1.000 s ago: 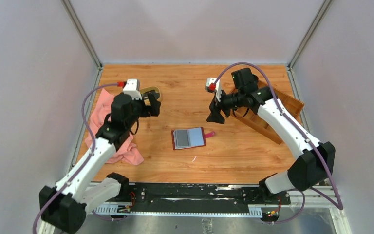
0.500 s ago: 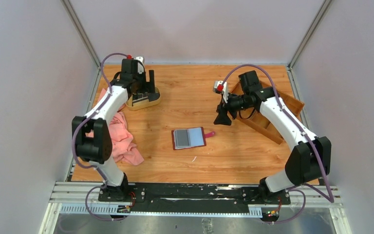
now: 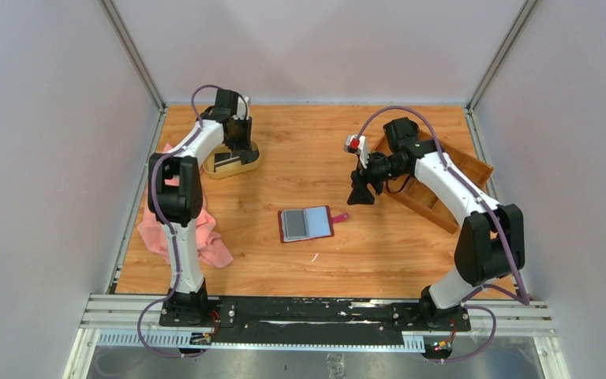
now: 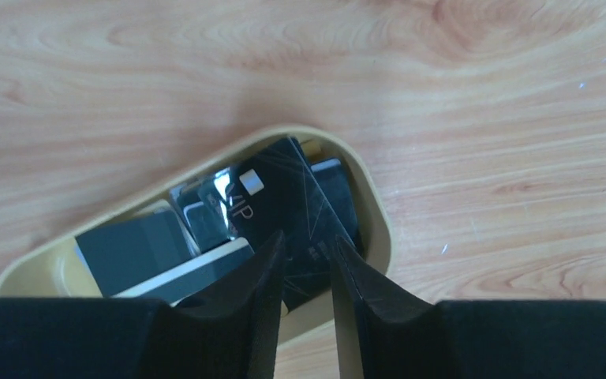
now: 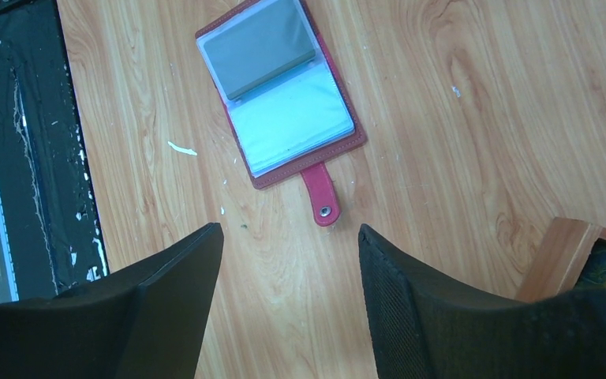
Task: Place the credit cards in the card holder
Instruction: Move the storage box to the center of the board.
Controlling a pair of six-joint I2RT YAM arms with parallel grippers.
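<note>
From above, a tan dish [image 3: 246, 166] sits near the far left corner of the table [image 3: 316, 134], and the left gripper [image 3: 235, 150] is lowered into it. The red wallet [image 3: 306, 224] lies open mid-table with bare wood all round. The right gripper [image 3: 360, 192] hovers between the wallet and the wooden tray [image 3: 473, 170] at the right edge. A pink cloth [image 3: 197, 237] lies along the left edge.

The left wrist view shows overlapping cards [image 4: 130, 249] in the dish [image 4: 379, 229]. The left gripper [image 4: 308, 264] has narrow jaws either side of a black card [image 4: 284, 193]; whether they pinch it is unclear.

In the right wrist view, the right gripper [image 5: 288, 272] is spread wide and empty over bare wood, near the wallet [image 5: 284, 95].
</note>
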